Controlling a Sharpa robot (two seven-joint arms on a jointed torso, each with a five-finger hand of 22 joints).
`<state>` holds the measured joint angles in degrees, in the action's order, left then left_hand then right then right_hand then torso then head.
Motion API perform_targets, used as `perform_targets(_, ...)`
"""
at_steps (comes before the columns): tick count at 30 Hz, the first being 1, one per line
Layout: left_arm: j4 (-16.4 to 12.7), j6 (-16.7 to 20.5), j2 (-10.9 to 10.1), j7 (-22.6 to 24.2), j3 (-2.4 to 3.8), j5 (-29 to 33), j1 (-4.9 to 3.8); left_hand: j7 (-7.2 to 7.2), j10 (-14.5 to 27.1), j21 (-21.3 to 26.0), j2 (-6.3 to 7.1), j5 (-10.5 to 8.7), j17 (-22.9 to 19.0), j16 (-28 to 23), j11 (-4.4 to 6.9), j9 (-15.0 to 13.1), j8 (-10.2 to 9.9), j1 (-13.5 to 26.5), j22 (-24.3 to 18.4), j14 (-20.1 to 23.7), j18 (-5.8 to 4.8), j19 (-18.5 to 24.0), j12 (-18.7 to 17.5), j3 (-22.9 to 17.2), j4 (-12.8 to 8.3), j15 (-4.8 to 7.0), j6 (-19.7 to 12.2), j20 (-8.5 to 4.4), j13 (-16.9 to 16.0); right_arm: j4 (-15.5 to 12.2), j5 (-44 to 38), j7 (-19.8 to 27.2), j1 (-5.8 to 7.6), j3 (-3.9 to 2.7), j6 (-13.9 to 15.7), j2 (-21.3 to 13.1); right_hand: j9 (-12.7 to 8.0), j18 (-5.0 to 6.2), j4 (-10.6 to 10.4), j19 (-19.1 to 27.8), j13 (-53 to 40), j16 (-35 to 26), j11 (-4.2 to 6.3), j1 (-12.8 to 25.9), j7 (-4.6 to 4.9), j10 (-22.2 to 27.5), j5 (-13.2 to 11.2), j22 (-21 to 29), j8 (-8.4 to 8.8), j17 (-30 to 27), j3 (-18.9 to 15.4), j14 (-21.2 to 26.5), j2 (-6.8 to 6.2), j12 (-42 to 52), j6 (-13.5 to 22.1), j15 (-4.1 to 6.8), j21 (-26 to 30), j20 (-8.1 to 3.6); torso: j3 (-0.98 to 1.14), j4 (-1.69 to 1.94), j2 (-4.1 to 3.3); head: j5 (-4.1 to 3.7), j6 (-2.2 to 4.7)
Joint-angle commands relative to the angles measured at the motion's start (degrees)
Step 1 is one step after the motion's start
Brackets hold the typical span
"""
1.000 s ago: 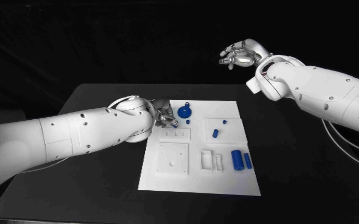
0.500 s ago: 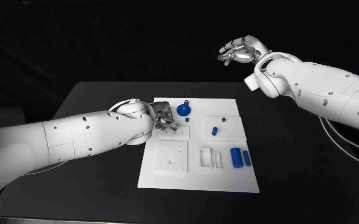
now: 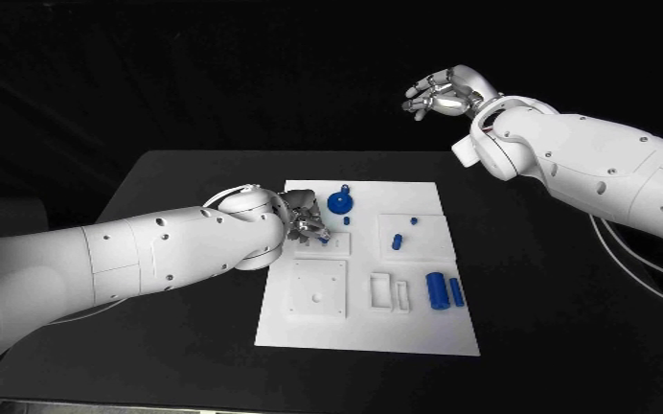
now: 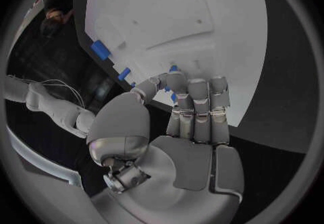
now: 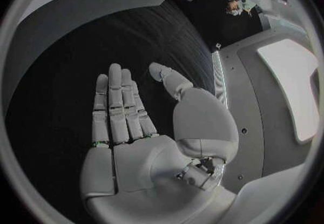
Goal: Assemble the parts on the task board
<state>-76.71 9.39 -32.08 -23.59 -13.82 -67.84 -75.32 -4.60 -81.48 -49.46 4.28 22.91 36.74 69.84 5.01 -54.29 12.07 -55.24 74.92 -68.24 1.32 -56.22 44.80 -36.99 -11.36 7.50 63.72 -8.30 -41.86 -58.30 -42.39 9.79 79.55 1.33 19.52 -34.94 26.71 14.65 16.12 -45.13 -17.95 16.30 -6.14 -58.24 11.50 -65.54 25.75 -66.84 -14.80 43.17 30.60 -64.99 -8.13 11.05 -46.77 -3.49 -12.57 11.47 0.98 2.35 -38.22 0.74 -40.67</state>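
Black worktop (image 3: 194,337) beneath white task board (image 3: 366,337). Left hand (image 3: 303,221) curled at board's far-left edge, small blue part (image 4: 173,96) apparently pinched at fingertips (image 4: 177,81). Right hand (image 3: 440,96) raised well clear, empty, fingers apart. Risks: part slipping from shallow pinch; misalignment at seating; knocking the round blue part (image 3: 340,205) just beyond the fingers.

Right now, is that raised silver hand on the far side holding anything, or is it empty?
Empty. The right hand is lifted off the black table, its fingers stretched out and apart with nothing between them.
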Motion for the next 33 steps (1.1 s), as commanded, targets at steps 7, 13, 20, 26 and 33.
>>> perform_targets(7,0.3,-0.1,0.3,0.6,-0.02,-0.4,0.31,3.72,0.0,-0.3,-0.62,0.12,0.1,0.3,0.44,0.0,0.2,-0.1,1.0,-1.4,-0.43,-0.4,0.3,-0.1,-0.2,1.57,4.4,-6.09,-0.1,0.1,0.3,0.4,0.04,-0.05,-1.1,0.1,-0.1,-0.41,0.1,0.1,0.2,-0.3,-0.06,-0.4,0.2,-0.4,0.2,0.1,-0.2,-0.1,0.1,0.1,0.45,-0.6,0.3,-0.35,0.5,0.45,0.07,0.03,-0.06,0.04,-0.21)
perform_targets(13,0.5,-0.1,0.4,0.7,-0.02,-0.4,0.47,3.72,0.0,-0.3,-0.57,0.15,0.1,0.3,0.43,0.0,0.2,0.0,1.0,-1.3,-0.42,-0.4,0.3,-0.1,-0.2,1.57,4.4,-6.08,-0.1,0.0,0.3,0.3,0.04,-0.05,-1.3,0.2,-0.2,-0.4,0.1,0.1,0.2,-0.4,-0.09,-0.4,0.22,-0.4,0.2,0.2,-0.18,-0.1,0.1,0.2,0.44,-0.7,0.3,-0.37,0.6,0.49,0.02,0.0,-0.07,0.09,-0.33)
perform_targets(20,0.1,-0.3,0.0,0.5,-0.02,-0.2,0.47,3.78,0.0,-0.3,-0.46,0.17,0.1,0.3,0.48,0.0,0.3,0.1,1.1,-1.3,-0.41,-0.3,0.3,0.0,-0.1,1.54,4.7,-6.05,-0.1,0.1,0.3,0.2,0.04,-0.05,-1.5,0.1,-0.2,-0.39,0.1,0.1,0.3,-0.5,-0.12,-0.4,0.25,-0.4,0.2,0.2,-0.17,-0.1,0.1,0.2,0.42,-0.8,0.4,-0.41,0.7,0.53,0.04,0.01,0.02,0.08,-0.51)
perform_targets(26,-0.3,-0.9,-0.3,0.5,-0.01,0.4,0.47,3.98,0.1,-0.3,-0.2,0.23,0.2,0.3,0.64,-0.2,0.7,0.4,1.1,-1.3,-0.38,-0.3,0.5,0.1,0.1,1.49,5.4,-6.01,-0.2,0.2,0.3,0.2,0.03,-0.05,-1.6,0.1,-0.2,-0.37,0.1,0.2,0.4,-0.5,-0.15,-0.5,0.27,-0.4,0.2,0.3,-0.16,-0.1,0.1,0.3,0.42,-1.0,0.4,-0.43,0.8,0.57,0.05,0.03,0.0,0.13,-0.61)
perform_targets(33,-0.6,-2.5,-0.4,0.7,-0.01,2.2,0.47,4.03,0.0,-0.3,-0.16,2.99,0.2,0.3,0.52,-0.6,1.3,1.2,1.1,-1.2,-0.28,0.0,0.7,0.2,-0.4,1.15,6.4,-5.77,-0.3,0.3,0.3,0.2,0.03,-0.05,-1.6,0.2,-0.3,-0.35,0.1,0.2,0.4,-0.6,-0.17,-0.6,0.29,-0.4,0.1,0.3,-0.15,-0.1,0.1,0.3,0.44,-1.1,0.5,-0.47,0.9,0.6,0.03,0.02,0.0,0.14,-0.7)
